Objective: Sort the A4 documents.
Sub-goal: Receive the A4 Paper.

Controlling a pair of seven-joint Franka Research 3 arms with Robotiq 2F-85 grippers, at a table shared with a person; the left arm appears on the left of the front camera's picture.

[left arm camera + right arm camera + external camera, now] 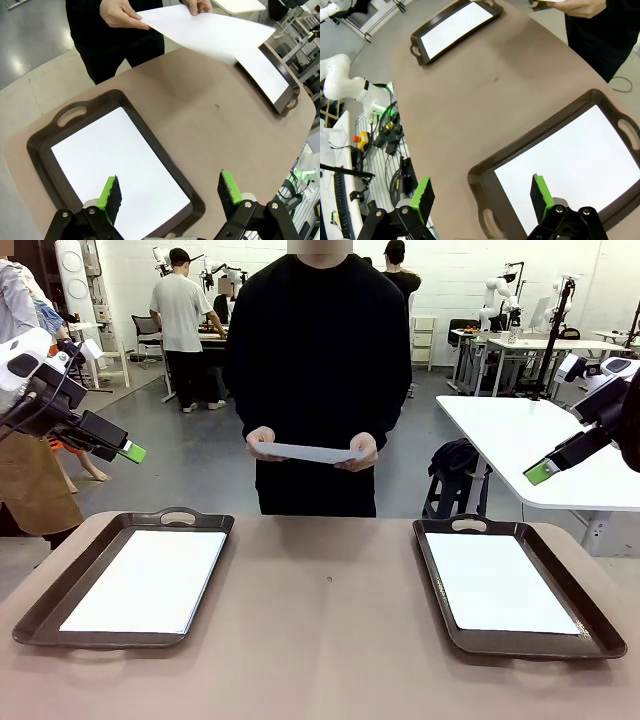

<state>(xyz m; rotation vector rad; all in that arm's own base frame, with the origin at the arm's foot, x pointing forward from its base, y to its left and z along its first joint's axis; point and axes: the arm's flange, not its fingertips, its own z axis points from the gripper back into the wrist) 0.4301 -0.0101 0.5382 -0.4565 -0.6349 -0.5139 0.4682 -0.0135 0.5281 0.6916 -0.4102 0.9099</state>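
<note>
Hanging empty with jaws spread, the left gripper (133,452) sits mid-left and the right gripper (541,473) mid-right. Lower down, white A4 documents (150,580) fill two brown trays (178,517) on the tan table (320,640). At centre, a person's hands (264,441) hold another sheet (305,452). No writing is legible.

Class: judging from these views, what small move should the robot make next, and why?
Probably reach one open gripper, say the left gripper, toward the sheet that the person's hands hold out above the table's far edge. Both trays already hold paper, and both grippers hang empty.
</note>
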